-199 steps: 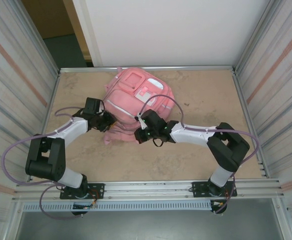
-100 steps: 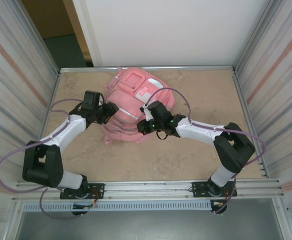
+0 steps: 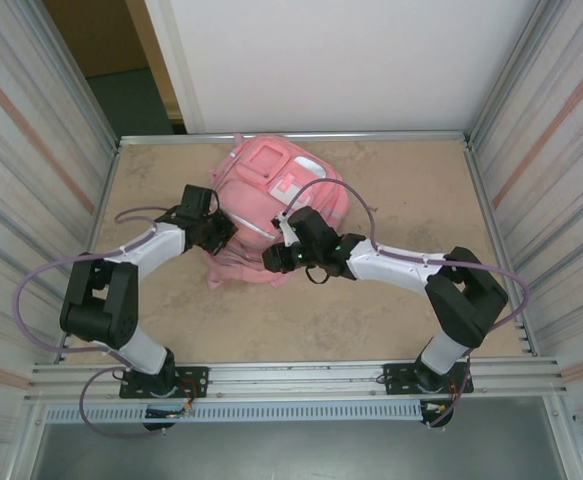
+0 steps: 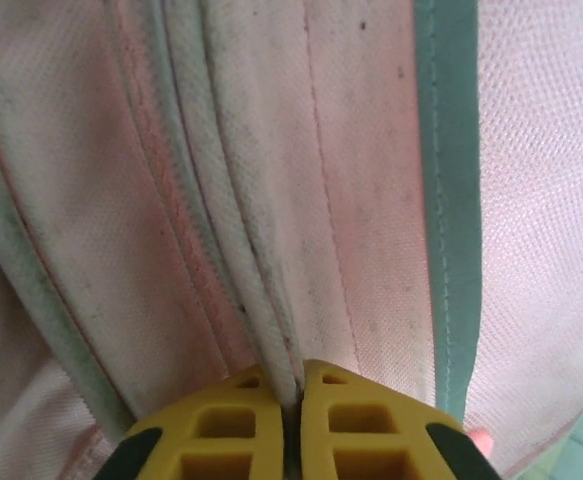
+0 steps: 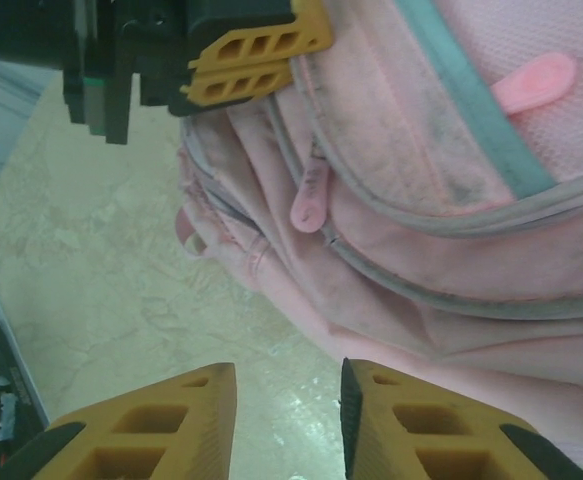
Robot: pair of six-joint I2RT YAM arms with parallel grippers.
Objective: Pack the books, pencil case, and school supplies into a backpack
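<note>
Left gripper (image 4: 291, 378) is pinched tight on a raised seam fold of the pink backpack (image 3: 271, 190), at the bag's left side. That backpack lies mid-table, toward the far edge of the table (image 3: 411, 190), its front pockets facing up, with a pink zipper pull (image 5: 309, 200) hanging on its near side. Right gripper (image 5: 288, 380) hovers just beside the bag's near edge, jaws partly apart with nothing between them and bare tabletop beneath
</note>
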